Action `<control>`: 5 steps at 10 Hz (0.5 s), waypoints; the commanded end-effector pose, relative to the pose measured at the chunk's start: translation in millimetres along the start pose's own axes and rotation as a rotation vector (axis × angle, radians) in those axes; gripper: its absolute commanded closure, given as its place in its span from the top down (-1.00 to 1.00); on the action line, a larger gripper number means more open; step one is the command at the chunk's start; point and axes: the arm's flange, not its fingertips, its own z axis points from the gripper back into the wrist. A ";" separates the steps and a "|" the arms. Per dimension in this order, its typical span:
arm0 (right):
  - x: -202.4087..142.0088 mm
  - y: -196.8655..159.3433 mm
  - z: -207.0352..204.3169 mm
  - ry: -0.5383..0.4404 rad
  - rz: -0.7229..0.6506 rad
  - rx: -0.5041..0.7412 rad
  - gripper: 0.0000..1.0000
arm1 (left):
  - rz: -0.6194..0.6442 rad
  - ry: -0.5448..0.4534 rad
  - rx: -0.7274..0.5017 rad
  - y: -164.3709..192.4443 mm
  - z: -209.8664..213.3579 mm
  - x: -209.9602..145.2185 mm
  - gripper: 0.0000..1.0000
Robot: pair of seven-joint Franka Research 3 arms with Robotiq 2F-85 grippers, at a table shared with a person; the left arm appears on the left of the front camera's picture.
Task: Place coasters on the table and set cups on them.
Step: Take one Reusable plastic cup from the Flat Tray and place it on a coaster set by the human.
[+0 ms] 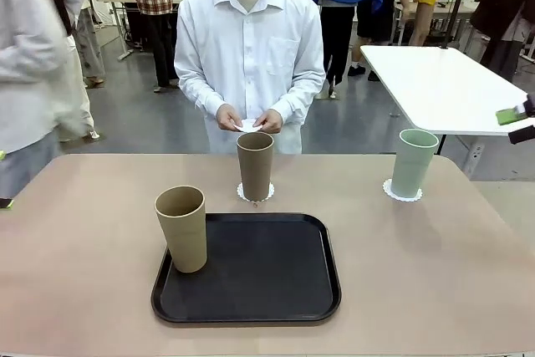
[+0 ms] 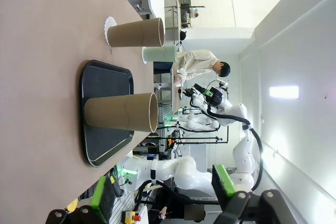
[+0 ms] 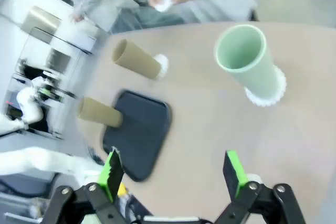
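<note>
The tan cup (image 1: pixel 181 227) on the black tray (image 1: pixel 267 265) looks light, stiff; grip mid-wall, left claw (image 2: pixel 163 188) and right claw (image 3: pixel 172 172) both gaping empty

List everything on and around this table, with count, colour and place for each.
table: one, beige-tan, carrying everything below.
tray: one, black, near middle of the table.
tan cups: two, tan-brown; one upright on the tray's left part, the other on a coaster just beyond the tray.
mint cup: one, pale green, on a coaster at the right.
coasters: two, white and lacy, one under the far tan cup, one under the mint cup.
white piece: one, in the person's hands, probably a third coaster.
white table: one, behind at the right.
person's hands: two, together at the far edge.
left gripper: open, empty, by the table's left side.
right gripper: open, empty, raised at the right.
</note>
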 end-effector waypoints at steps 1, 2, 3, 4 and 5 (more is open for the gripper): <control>-33.3 -39.7 -24.5 -0.062 -0.010 0.297 1.00 | -0.008 -0.005 -0.015 -1.3 0.5 -0.5 1.00; -48.5 -53.5 -32.3 -0.065 -0.054 0.401 1.00 | -0.008 -0.005 -0.015 -1.3 0.5 -0.5 1.00; -60.6 -66.3 -41.5 -0.060 -0.088 0.467 1.00 | -0.008 -0.005 -0.015 -1.3 0.5 -0.5 1.00; -68.5 -76.8 -48.4 -0.079 -0.103 0.530 1.00 | -0.008 -0.005 -0.015 -1.3 0.5 -0.5 1.00; -74.1 -86.5 -53.6 -0.039 -0.114 0.537 1.00 | -0.008 -0.005 -0.015 -1.3 0.5 -0.5 1.00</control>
